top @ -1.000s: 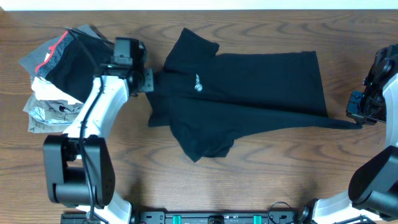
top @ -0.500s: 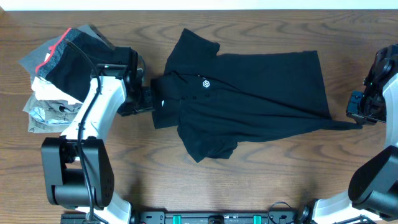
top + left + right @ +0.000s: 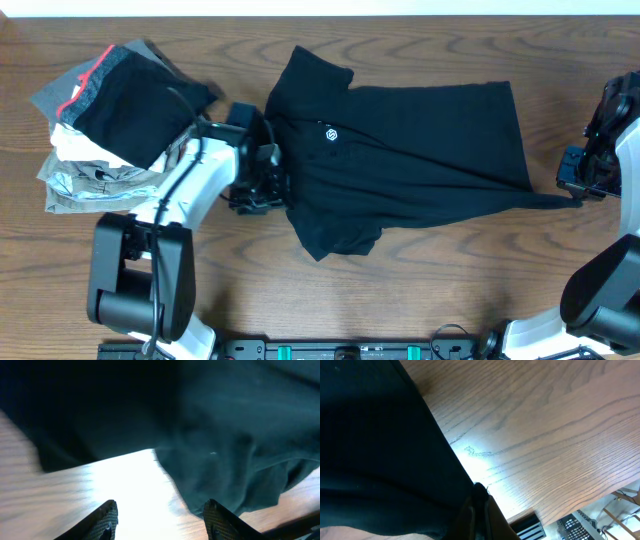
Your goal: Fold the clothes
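1. Left claw (image 3: 160,512): the jaws stand apart with nothing between them, and bare wood shows in the gap. It sits low over the bench (image 3: 450,270) at the garment's collar end, just beside the fabric edge by the near-side sleeve.
2. Right claw (image 3: 480,505): it is pinched tight on a hem corner, close to the bench's right edge. The cloth is drawn out to a thin point toward it.
3. Black T-shirt (image 3: 420,140): it lies spread across the middle of the bench, collar toward the left end and hem toward the right edge. The white logo (image 3: 329,133) faces up. One sleeve points to the far edge. The other lies rumpled toward the near edge.
4. Pile of folded garments (image 3: 100,120): it sits at the left end of the bench, apart from the T-shirt. We count it as no part of this job.
5. Step in hand, as we judge it: laying the T-shirt out flat before any fold. The right claw anchors the hem and the left claw is free to take a hold.
6. Next move, as we judge it: the left claw needs a low approach to the collar-side edge so that one finger slips under the cloth. It then closes and draws gently away from the right claw to take out the slack and straighten the near sleeve.
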{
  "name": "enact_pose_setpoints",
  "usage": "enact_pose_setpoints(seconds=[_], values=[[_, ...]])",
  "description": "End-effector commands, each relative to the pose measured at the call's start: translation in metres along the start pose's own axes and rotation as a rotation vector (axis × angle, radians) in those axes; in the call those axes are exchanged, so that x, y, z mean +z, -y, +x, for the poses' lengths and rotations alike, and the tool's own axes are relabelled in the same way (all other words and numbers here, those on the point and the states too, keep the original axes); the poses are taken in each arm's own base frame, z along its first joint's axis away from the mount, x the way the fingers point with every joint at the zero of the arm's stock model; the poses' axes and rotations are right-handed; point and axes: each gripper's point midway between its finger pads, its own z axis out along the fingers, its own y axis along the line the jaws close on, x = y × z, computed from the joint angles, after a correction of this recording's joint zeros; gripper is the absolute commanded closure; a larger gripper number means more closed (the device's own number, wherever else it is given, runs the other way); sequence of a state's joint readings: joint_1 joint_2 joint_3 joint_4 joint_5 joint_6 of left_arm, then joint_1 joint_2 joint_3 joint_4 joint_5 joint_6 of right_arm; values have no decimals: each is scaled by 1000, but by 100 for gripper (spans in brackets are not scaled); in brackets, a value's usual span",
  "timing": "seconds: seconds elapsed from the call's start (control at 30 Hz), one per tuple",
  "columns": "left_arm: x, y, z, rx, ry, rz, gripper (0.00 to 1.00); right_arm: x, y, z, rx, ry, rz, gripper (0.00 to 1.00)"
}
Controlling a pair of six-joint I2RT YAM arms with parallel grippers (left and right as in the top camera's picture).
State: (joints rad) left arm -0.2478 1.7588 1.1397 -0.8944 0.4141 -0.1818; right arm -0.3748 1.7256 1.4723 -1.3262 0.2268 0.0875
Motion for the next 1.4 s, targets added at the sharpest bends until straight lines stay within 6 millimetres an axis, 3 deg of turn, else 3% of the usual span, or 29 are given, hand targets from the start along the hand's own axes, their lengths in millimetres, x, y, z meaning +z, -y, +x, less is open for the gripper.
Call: enact_pose_setpoints(seconds=[0.0,0.1,0.27,0.53,0.7,0.77,0.87,0.93,1.1,1.23,1.37], values=[[14,9,10,-8,-21,9,43,-1,5,1,25,2,8,97],[30,14,22,-78,-44,18,43,-1,5,1,25,2,7,96],[43,35,37,-49,-86,77,43,-1,5,1,25,2,7,96],[56,49,42,-42,-74,74,43,-1,5,1,25,2,7,96],[62,47,50,-51,-83,48,45,-1,5,1,25,1,7,96],[62,44,49,-51,-79,37,56,-1,5,1,25,2,7,96],[62,44,49,-53,-79,38,89,-1,5,1,25,1,4,96],[60,43,51,-57,-82,35,94,-1,5,1,25,1,4,96],[38,27,55,-73,-75,7,94,-1,2,2,24,-4,-10,98],[1,16,53,-79,-7,37,94,-3,-20,6,-36,-19,-143,99],[-43,7,45,-89,147,88,94,-3,-23,16,-43,-61,-162,99]])
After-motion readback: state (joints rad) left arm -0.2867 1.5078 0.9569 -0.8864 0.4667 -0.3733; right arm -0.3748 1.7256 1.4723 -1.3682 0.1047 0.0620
